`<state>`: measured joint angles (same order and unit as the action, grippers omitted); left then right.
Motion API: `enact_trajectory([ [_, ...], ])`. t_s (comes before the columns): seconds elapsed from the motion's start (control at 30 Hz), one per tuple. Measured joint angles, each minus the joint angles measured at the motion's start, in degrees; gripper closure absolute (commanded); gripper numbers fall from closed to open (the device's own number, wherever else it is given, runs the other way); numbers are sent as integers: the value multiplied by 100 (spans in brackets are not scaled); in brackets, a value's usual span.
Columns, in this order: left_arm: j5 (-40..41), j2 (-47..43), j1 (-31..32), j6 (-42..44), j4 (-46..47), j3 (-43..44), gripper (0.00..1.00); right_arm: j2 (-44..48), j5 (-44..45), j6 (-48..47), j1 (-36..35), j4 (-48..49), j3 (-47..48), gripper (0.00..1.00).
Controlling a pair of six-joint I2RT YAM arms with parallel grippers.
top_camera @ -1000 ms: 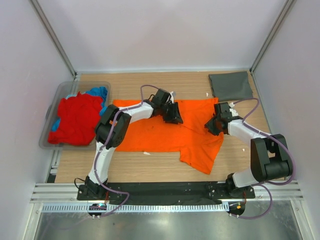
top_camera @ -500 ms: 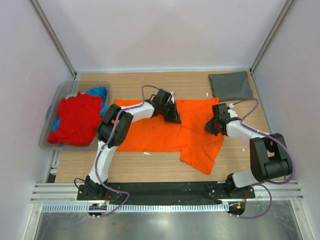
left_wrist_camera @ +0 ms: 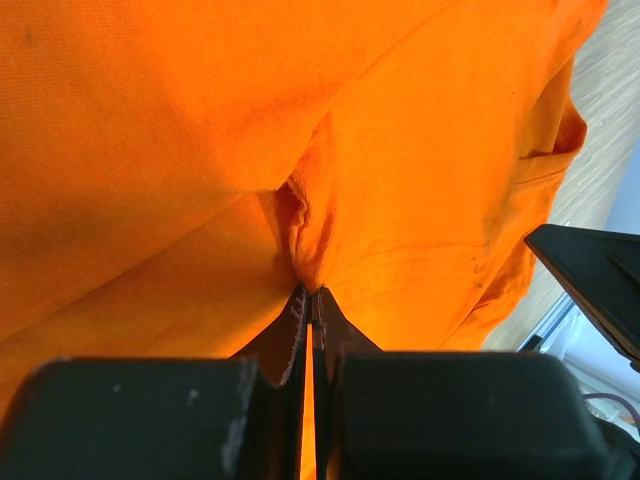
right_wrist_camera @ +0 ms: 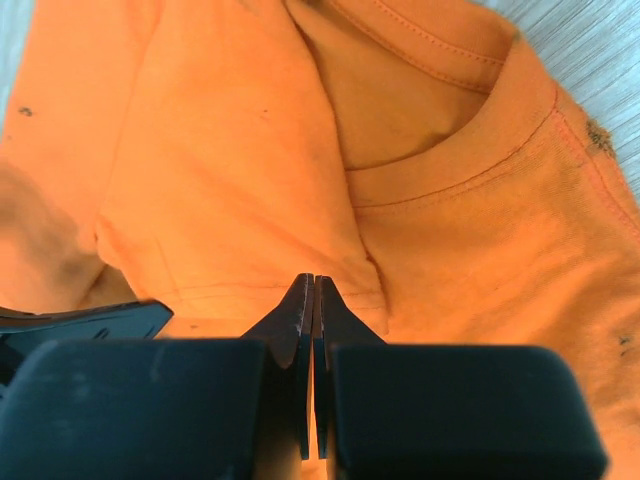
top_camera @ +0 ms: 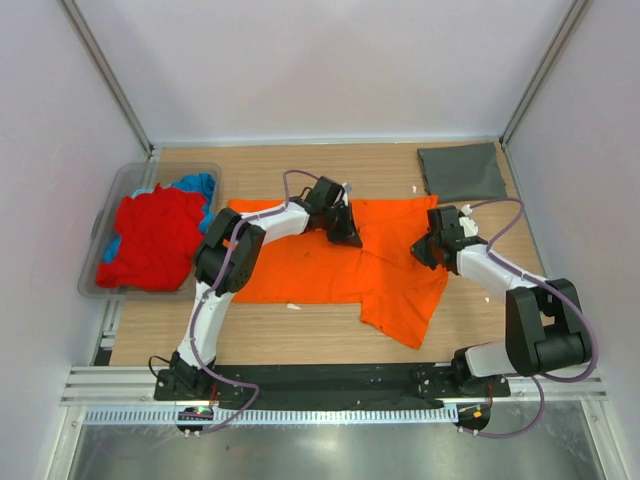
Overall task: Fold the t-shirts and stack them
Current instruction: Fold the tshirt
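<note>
**Ana:** Why is the big orange t-shirt (top_camera: 320,270) spread flat on the tabletop (top_camera: 300,165)?

**Ben:** So it can be folded, I think. It lies right under both pincers.

**Ana:** And the clear tub (top_camera: 135,170), far out to the side of the left pincer (top_camera: 345,228)?

**Ben:** It holds the red t-shirt (top_camera: 150,235) and a blue t-shirt (top_camera: 198,184), all bunched up. They look like they wait their turn.

**Ana:** The dark grey t-shirt (top_camera: 460,172), past the right pincer (top_camera: 425,250)?

**Ben:** That one is folded small. I guess the stack starts there.

**Ana:** What are the pincers doing?

**Ben:** The left pincer is squeezed tight on a little bump of orange cloth. The right pincer is shut on nothing just above the orange cloth, with the collar (right_wrist_camera: 455,165) just ahead of its tips. Two holds would lift the cloth evenly.
</note>
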<state>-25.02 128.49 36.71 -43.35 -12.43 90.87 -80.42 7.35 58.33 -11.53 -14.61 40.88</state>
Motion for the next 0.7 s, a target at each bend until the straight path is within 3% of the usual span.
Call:
enact_trajectory([
  [0.23, 61, -116, 0, -17, -175, 13, 100, 195, -2, 59, -2, -2, -39, 98],
  [0.37, 85, -125, 2, -37, -227, 42, 100, 208, -2, 85, -52, 2, -149, 79],
  [0.53, 105, -125, 4, -103, -291, 44, 100, 205, 7, 109, -118, -9, -286, 70],
  [0.7, 146, -125, 4, -107, -374, 52, 100, 201, 42, 177, -184, 42, -354, 70],
])
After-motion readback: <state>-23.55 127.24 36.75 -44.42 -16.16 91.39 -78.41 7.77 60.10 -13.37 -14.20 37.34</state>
